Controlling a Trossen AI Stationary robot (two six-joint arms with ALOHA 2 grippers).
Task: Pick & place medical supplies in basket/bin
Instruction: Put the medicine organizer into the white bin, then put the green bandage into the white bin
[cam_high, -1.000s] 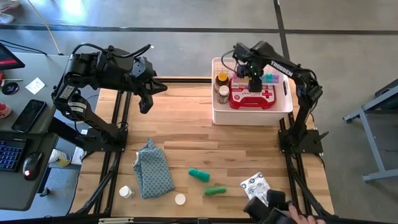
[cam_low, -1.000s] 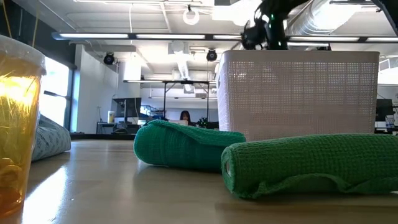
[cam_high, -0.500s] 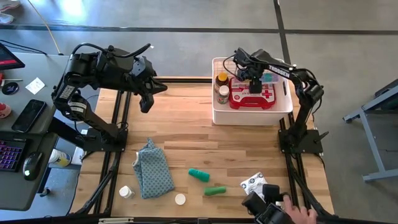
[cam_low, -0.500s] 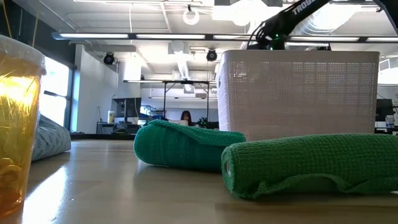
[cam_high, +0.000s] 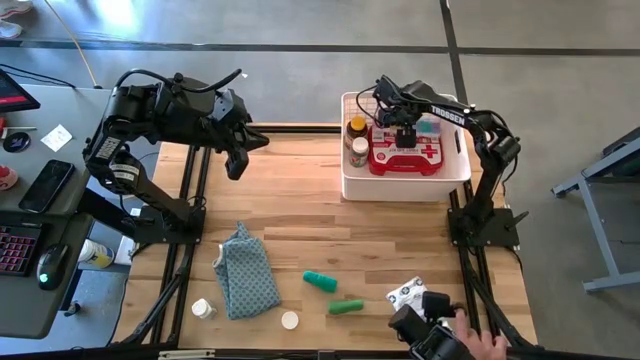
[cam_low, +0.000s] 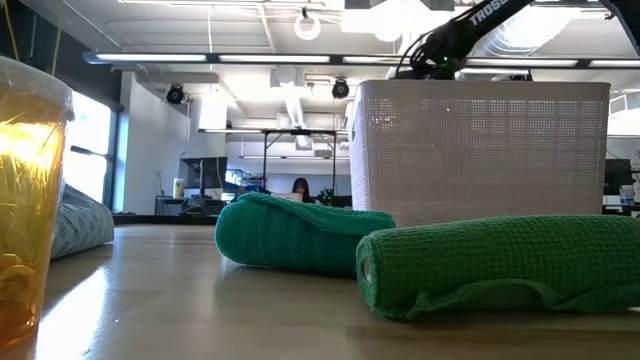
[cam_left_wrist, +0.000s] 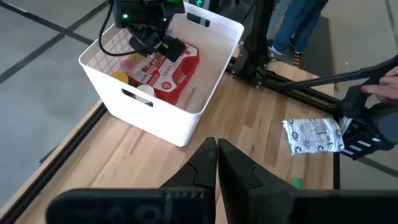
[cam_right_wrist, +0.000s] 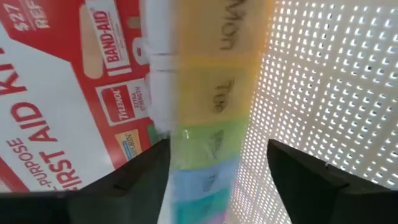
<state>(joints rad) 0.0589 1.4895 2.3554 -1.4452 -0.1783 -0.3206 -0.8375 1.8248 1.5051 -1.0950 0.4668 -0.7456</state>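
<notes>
The right pincer hangs inside the white bin, fingers spread astride the rainbow pill organizer; the left pincer is closed.

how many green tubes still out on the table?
2. One green tube lies near the table's middle front, right of the cloth. The other green tube sits just beyond it, toward the packet. None visible in the bin; some could be hidden.
</notes>
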